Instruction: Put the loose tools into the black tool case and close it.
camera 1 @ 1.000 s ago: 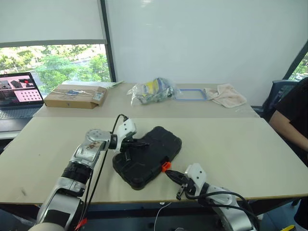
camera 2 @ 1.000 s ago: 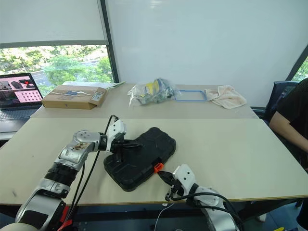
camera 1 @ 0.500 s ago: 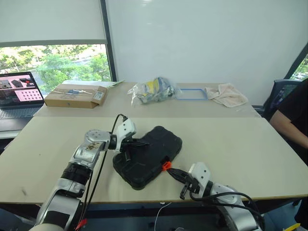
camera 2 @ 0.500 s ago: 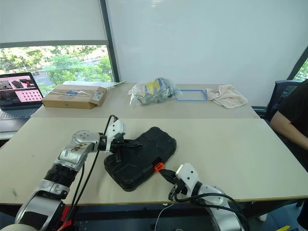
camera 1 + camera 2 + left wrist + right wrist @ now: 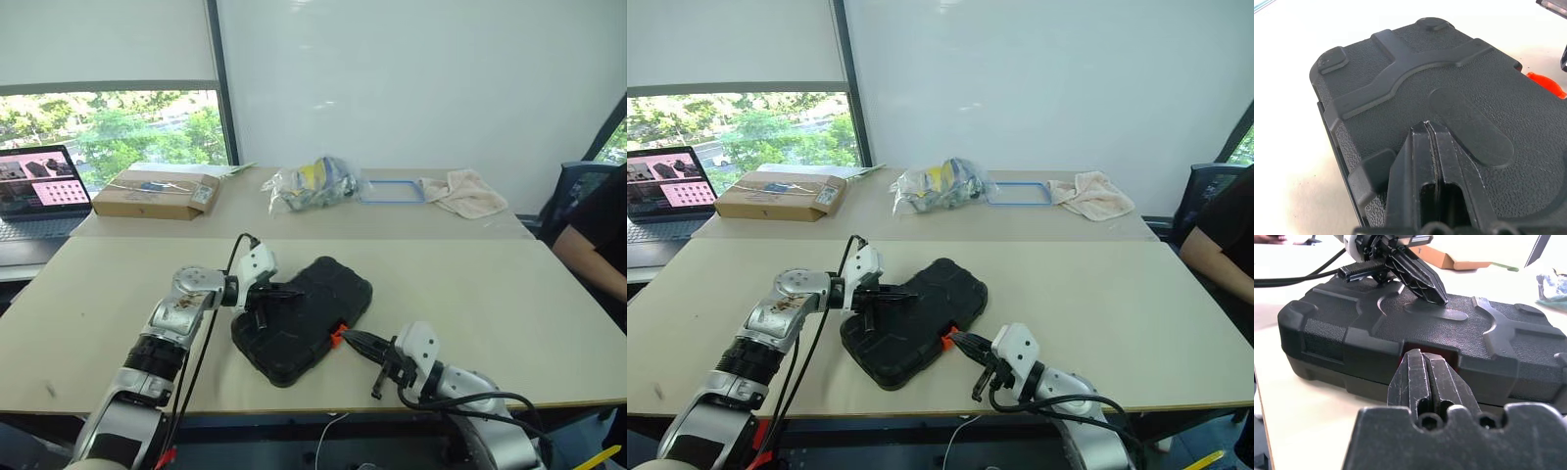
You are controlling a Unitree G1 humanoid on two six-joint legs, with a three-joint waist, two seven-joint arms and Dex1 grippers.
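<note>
**Case is shut, both tools right at it**

Going left to right here. Far left there's a laptop (image 5: 37, 196) with its screen on, sitting on a lower surface by the window. Next to it, on the back table, a flat cardboard box (image 5: 157, 194). Further along that same back table: a crinkly plastic bag of stuff (image 5: 312, 184), a blue-edged flat thing (image 5: 392, 192), then a beige cloth (image 5: 470, 192).

On the near table (image 5: 509, 294), the left tool (image 5: 292, 291) reaches in from the left with its two black fingers pressed together, nothing between them. In the left wrist view the tip sits right on the textured lid, next to the smooth oval patch in the middle.

The black tool case (image 5: 304, 318) lies closed, angled across the near table, roughly in the middle and close to the front edge. Its little orange latch (image 5: 339, 336) is on the side facing the front edge.

The right tool (image 5: 355, 340) comes in from the lower right, fingers also together and empty, tip just at the latch. I can't tell for sure if it's touching it.

At the far right edge, a person in a dark top (image 5: 596, 235) sits by a chair (image 5: 566, 201).
</note>
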